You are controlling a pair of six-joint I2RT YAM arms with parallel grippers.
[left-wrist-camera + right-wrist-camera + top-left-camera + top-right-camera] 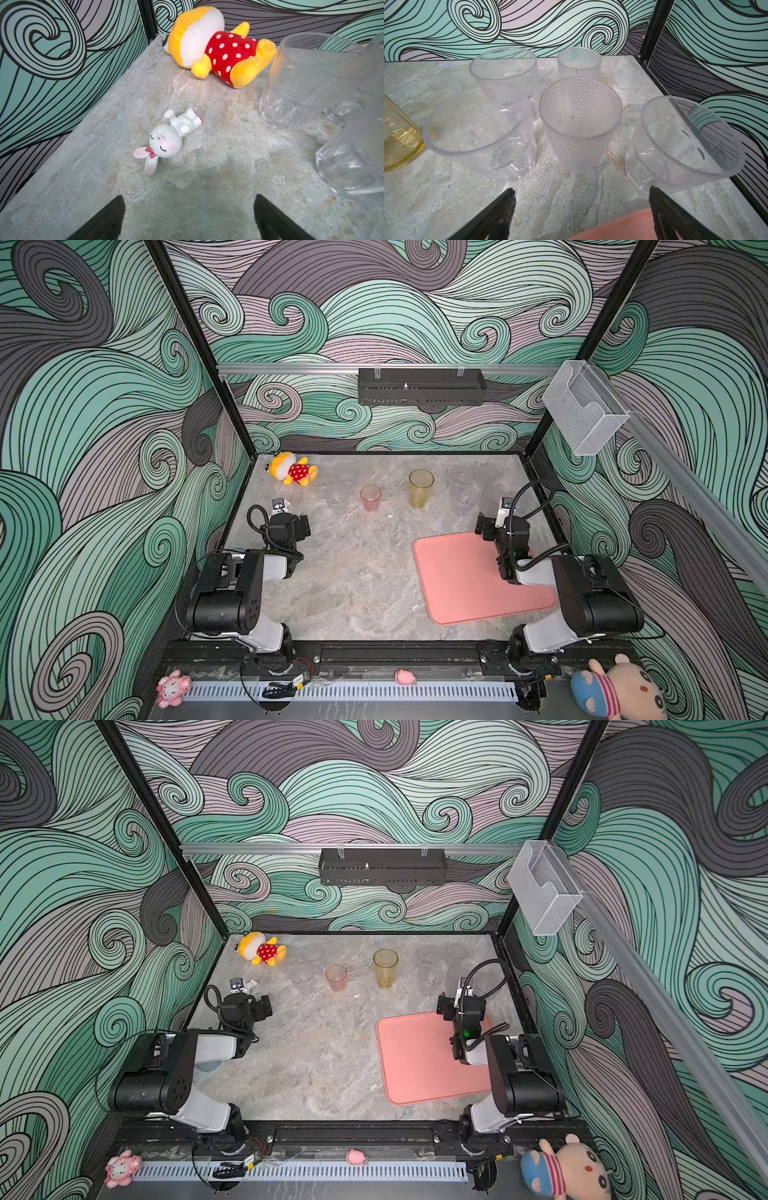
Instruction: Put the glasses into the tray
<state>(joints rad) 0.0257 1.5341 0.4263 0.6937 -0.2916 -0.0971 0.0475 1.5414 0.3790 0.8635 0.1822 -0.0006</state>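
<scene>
The right gripper is spread wide, its fingers clasping nothing. A dimpled glass stands just ahead, with clear glasses crowded beside it, one near the table's right edge. The left gripper is also spread and unladen, and a rabbit figurine lies ahead of it. A pink glass and a yellow glass stand at the back. The tray lies under the right arm, with open table to its left.

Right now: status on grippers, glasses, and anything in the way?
Left gripper open, empty. Right gripper open, empty, facing five clear glasses. No glasses visible in tray. Bunny lies before left gripper, plush beyond.
</scene>
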